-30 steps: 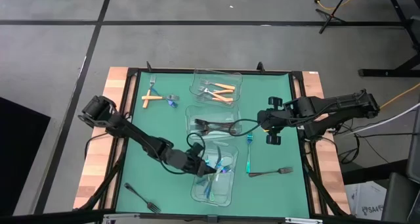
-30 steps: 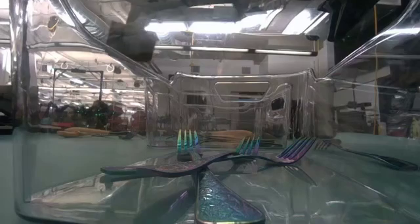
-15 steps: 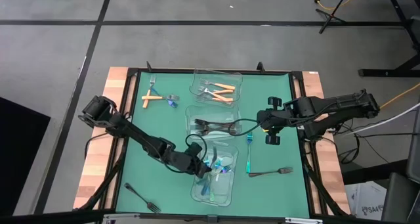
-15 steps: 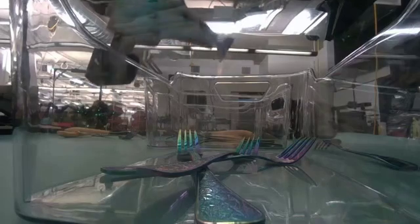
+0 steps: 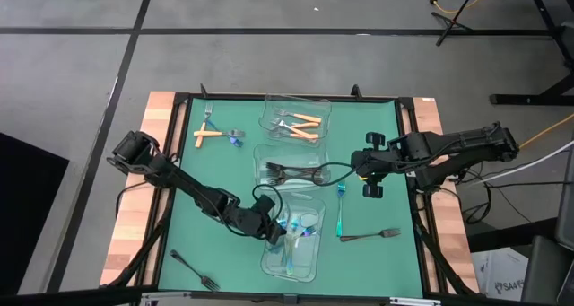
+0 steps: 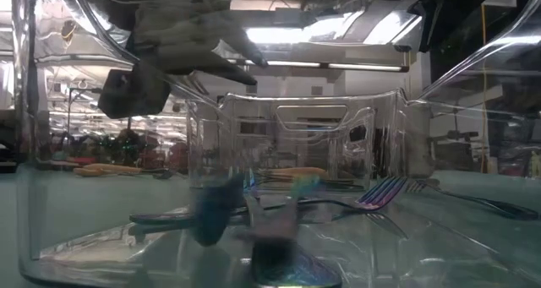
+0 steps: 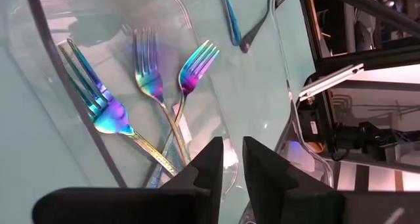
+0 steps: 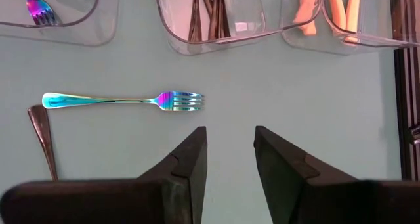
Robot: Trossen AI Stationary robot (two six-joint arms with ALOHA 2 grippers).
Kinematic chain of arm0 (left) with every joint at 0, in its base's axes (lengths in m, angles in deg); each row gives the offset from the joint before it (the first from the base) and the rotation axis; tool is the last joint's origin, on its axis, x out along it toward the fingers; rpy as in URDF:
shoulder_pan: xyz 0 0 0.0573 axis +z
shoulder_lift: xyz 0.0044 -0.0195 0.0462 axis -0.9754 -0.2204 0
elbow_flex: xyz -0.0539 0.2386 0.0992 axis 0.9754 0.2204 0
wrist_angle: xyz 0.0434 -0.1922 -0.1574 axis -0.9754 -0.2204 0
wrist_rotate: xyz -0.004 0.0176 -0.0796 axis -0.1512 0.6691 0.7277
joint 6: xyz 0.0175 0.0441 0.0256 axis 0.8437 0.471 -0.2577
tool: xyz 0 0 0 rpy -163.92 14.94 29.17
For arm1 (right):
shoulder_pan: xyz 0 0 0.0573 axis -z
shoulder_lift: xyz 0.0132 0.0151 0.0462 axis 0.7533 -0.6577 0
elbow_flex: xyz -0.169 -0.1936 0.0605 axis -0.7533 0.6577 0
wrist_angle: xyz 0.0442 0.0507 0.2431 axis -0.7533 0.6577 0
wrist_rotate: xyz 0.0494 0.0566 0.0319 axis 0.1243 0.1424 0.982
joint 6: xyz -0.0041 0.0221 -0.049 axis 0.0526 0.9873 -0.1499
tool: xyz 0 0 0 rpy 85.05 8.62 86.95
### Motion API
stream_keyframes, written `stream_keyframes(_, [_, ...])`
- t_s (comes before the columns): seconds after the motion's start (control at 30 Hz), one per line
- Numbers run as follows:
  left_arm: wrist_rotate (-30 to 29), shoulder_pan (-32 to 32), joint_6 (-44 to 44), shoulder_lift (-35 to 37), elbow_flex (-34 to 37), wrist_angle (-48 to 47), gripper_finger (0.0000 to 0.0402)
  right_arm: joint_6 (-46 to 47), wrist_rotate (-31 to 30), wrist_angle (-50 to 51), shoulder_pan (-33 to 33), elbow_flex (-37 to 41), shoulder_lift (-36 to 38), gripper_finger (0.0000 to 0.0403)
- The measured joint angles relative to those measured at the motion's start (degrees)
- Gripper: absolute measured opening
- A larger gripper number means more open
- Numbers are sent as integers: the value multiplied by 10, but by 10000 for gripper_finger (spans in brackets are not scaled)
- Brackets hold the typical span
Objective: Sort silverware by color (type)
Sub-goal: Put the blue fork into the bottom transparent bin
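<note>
Iridescent forks (image 7: 147, 79) in clear container (image 5: 305, 261), no legible writing

The green table (image 5: 188, 176) with wooden side edges (image 5: 134, 198) stood on a grey floor (image 5: 269, 64) crossed by dark lines.

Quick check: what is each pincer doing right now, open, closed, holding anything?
Left pincer: over the container of iridescent forks, slightly open, holding nothing.
Right pincer: open, empty, above a loose iridescent fork.
</note>
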Motion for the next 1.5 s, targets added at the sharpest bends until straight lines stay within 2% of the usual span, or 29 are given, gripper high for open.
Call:
stream_keyframes(0.27, [0, 0, 0, 0, 0, -1, 55, 47, 2, 0, 0, 0, 0, 115])
stream_keyframes(0.53, [0, -5, 40, 0, 0, 1, 55, 157, 37, 0, 0, 0, -1, 115])
stream_keyframes(0.8, [-11, -21, 157, 4, 0, 53, 55, 318, 32, -11, -11, 0, -1, 115])
stream_keyframes(1.0, [-26, -35, 262, 29, 0, 49, 55, 437, -10, -34, -65, 0, -1, 115])
stream_keyframes(1.17, [-19, -38, 376, 69, 0, 38, 55, 530, -79, -43, -118, 0, -9, 115])
stream_keyframes(1.33, [-12, -38, 482, 110, 0, 20, 55, 614, -104, -44, -166, 0, -44, 115])
stream_keyframes(1.5, [-17, -30, 546, 144, 0, -5, 55, 692, -105, -43, -196, 0, -99, 115])
